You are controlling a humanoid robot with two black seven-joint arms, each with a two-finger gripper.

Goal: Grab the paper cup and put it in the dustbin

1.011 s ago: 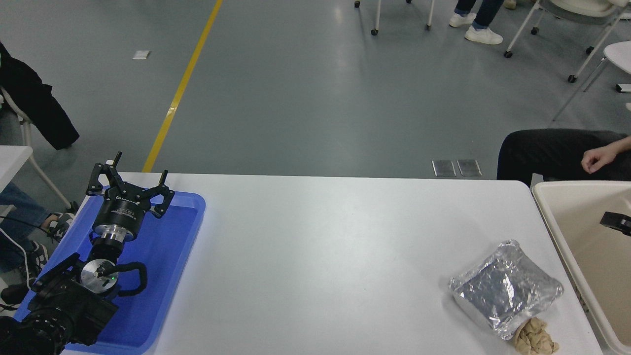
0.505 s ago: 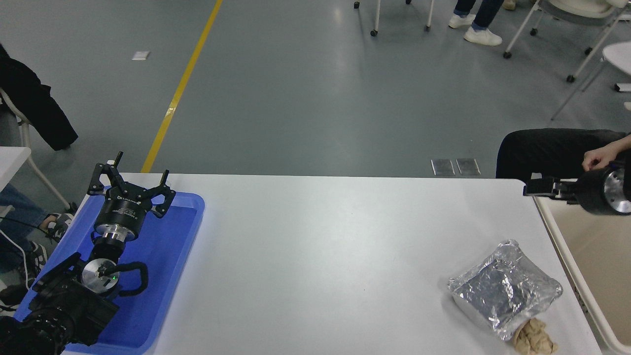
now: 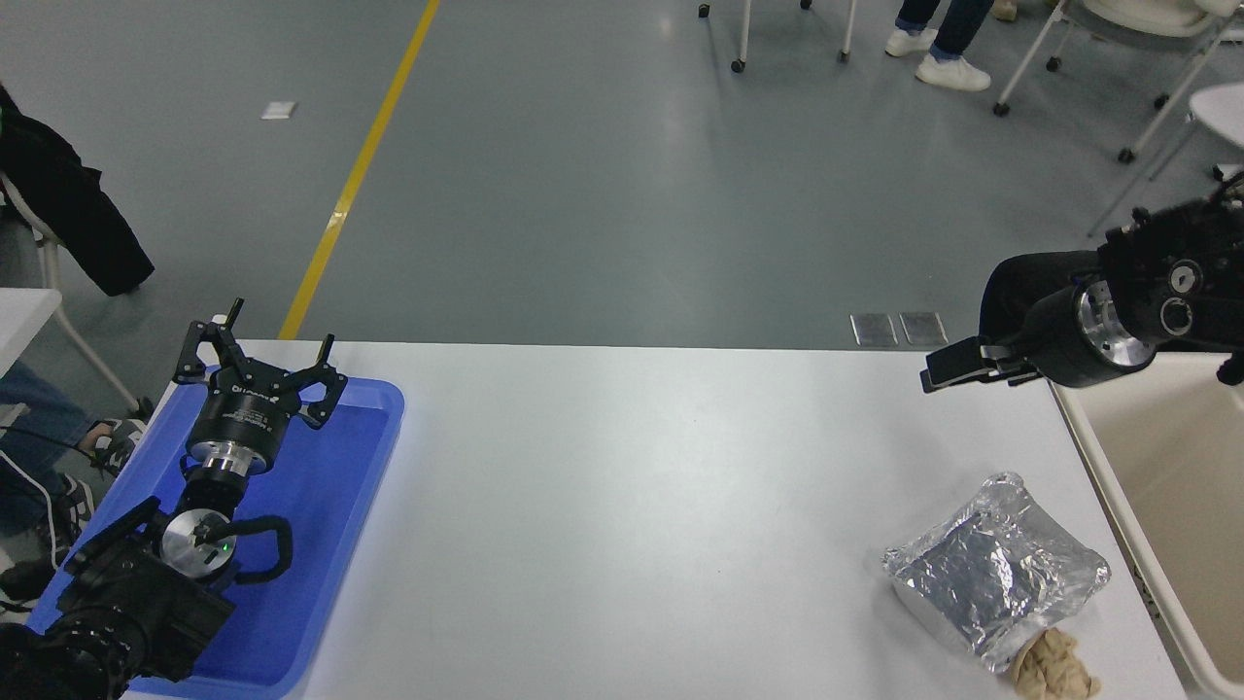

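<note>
The right tool (image 3: 957, 365) holds nothing, its fingers together; the bin (image 3: 1088, 442) is just behind it. No cup shows.

Grey floor (image 3: 603, 175) with a yellow line (image 3: 360, 170), 2 metal floor plates (image 3: 898, 329), wheeled chair legs (image 3: 1127, 97) beyond

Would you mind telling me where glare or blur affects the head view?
Head view: overhead light glares off the grey floor and glints on the crumpled foil bag; the white table is evenly lit, with soft shadows; the right tool looks sharp, without motion blur.
</note>
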